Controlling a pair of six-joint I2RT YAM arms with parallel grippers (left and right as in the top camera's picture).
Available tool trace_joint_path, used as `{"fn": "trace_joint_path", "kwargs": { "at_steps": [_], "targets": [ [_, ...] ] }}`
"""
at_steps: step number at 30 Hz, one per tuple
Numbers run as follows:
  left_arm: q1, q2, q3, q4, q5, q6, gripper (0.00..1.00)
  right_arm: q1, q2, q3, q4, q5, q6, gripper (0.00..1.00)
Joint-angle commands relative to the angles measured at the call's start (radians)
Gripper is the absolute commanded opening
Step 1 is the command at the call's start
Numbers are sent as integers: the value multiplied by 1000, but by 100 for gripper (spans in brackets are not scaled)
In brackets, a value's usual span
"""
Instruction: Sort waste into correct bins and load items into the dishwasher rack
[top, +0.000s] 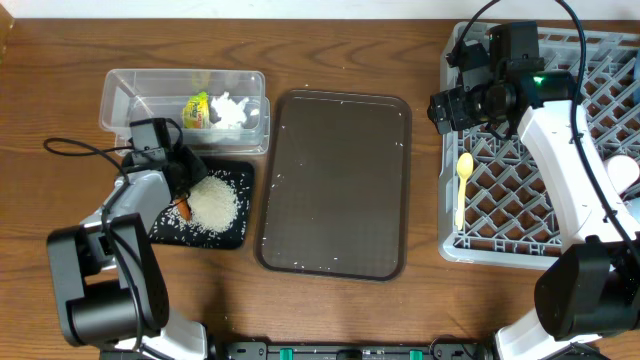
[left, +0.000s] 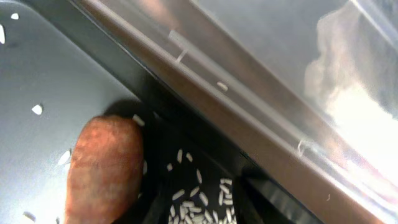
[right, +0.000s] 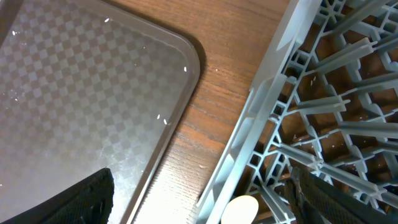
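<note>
Carrot stick (top: 184, 210) on black tray (top: 228, 238), just beside left gripper (top: 188, 190).

Overhead looks straight down on whole surface (top: 330, 40). Left wrist very close on black tray (left: 37, 74), clear tub (left: 280, 50); right wrist close on serving tray (right: 74, 93), rack (right: 245, 146); overhead shares all.

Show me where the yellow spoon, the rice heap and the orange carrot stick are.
yellow spoon (top: 462, 190): overhead view, on the handle just below its bowl.
rice heap (top: 213, 204): overhead view, centre of the white pile.
carrot stick (left: 102, 171): left wrist view, middle of its rounded end.
</note>
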Motion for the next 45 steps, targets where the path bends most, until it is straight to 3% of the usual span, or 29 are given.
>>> {"fn": "trace_joint_path", "kwargs": {
  "at_steps": [1,11,15,18,22,30,33,38,45],
  "targets": [
    [-6,19,8,38,33,-6,35,6,3,1,-3,-14,14,88],
    [-6,-69,8,22,46,2,34,6,3,1,3,-14,14,88],
    [-5,-153,8,-69,46,42,34,6,3,1,2,-14,14,90],
    [-6,-238,8,-192,48,127,35,6,3,1,0,-27,14,99],
    [-18,-331,8,-289,88,210,36,7,3,1,6,-86,14,99],
    [-163,-349,158,-517,87,340,45,-63,3,5,94,-89,192,99],
    [-184,-321,258,-672,88,351,50,-129,3,11,26,-77,203,99],
    [-180,-319,311,-829,88,350,77,-239,0,16,-161,23,224,99],
    [-180,-331,310,-962,87,370,80,-332,-54,12,-262,24,222,99]
  ]
}}
